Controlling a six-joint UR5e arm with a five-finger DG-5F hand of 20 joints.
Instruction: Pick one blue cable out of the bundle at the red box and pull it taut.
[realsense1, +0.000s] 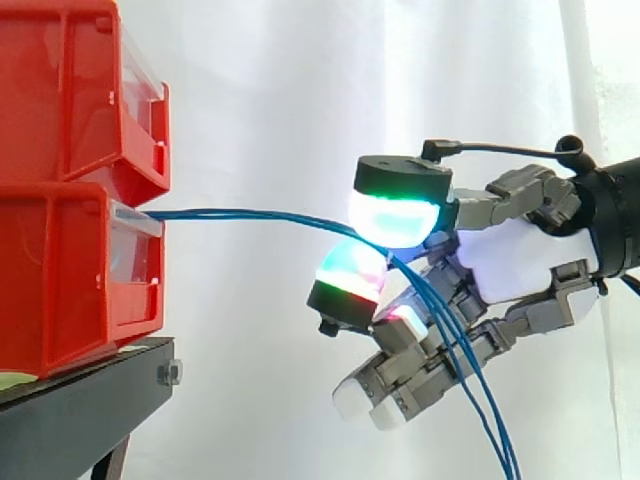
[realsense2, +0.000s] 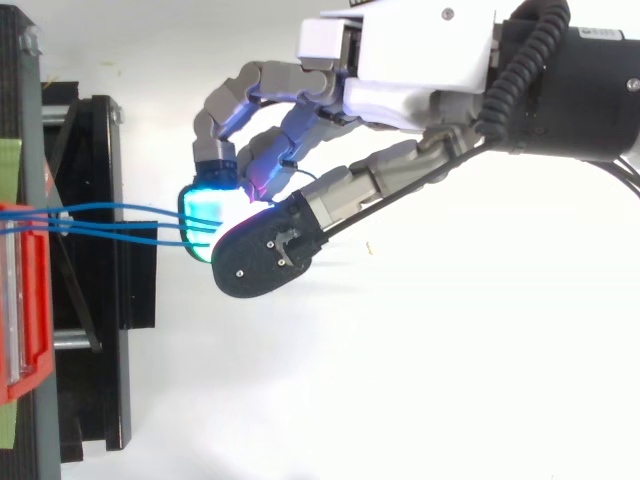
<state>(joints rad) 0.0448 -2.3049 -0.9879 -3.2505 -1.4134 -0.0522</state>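
Hand (realsense1: 520, 260) pinches thin blue cables (realsense1: 260, 216) between glowing pads (realsense1: 395, 218), well apart from red plastic bins (realsense1: 70, 270), span bowing loosely; tails hang slack.

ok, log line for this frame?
robot hand: pinching several cables | cables: run near-level from red bin, slight upward arch | past pinch: hang down
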